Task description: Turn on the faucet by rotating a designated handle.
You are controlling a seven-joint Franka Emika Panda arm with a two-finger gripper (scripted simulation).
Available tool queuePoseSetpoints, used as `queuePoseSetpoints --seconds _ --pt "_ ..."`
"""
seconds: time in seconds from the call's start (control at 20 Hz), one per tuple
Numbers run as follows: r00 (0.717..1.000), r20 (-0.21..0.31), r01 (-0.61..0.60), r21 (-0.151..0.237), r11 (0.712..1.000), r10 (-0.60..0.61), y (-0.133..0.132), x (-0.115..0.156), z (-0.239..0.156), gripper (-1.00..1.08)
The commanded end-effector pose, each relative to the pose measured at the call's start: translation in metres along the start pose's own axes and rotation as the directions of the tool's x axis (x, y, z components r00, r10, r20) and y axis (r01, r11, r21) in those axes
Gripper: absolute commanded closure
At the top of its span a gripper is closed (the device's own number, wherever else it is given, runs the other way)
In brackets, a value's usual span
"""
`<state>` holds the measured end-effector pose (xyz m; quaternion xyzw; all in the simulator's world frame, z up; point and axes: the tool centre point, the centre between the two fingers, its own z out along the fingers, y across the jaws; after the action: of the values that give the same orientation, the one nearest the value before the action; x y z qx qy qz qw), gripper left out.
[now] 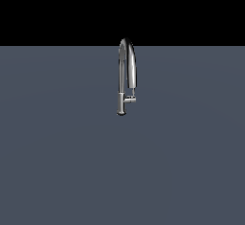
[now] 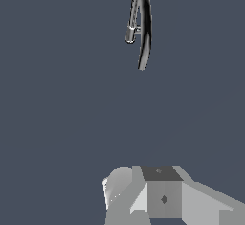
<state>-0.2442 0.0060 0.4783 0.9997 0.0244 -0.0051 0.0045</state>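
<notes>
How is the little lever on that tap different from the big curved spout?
The handle is short and stubby; the spout is long and slim. The handle juts sideways from the lower stem toward the exterior view's right, while the spout rises high and arches over. Both are shiny chrome parts of the same faucet. No gripper touches either.

1. A shiny chrome gooseneck faucet (image 2: 143, 23) stands on the flat slate-grey worktop (image 2: 57, 114).
2. A short chrome handle (image 2: 131, 33) juts from its stem.
3. The grey blocky end effector (image 2: 162, 195) sits well apart from the faucet; its fingers cannot be made out.
</notes>
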Motion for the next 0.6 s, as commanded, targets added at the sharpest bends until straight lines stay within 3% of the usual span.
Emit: queuePoseSetpoints --seconds 0.0,0.55 --pt "1.0 0.0 0.0 0.0 1.0 0.0 0.0 0.0 0.0 1.08" --pt "0.999 0.037 -0.033 0.032 0.999 0.032 -0.001 0.016 0.001 1.08"
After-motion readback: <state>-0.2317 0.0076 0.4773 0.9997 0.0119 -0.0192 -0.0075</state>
